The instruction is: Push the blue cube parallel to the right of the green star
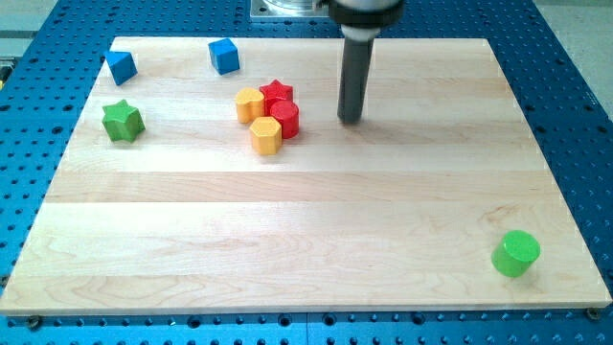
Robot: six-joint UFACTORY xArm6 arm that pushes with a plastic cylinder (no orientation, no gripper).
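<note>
My tip (350, 119), a bare rod with no jaws, sits right of the red/yellow cluster (269, 113); heading for the blue cube (224, 56) risks clipping it, or overshooting the green star (123, 121)

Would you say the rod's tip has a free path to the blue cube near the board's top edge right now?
Probably yes. My tip stands to the view's right of the red and yellow cluster; the blue cube lies up and left, and the strip of board above the cluster looks open.
</note>
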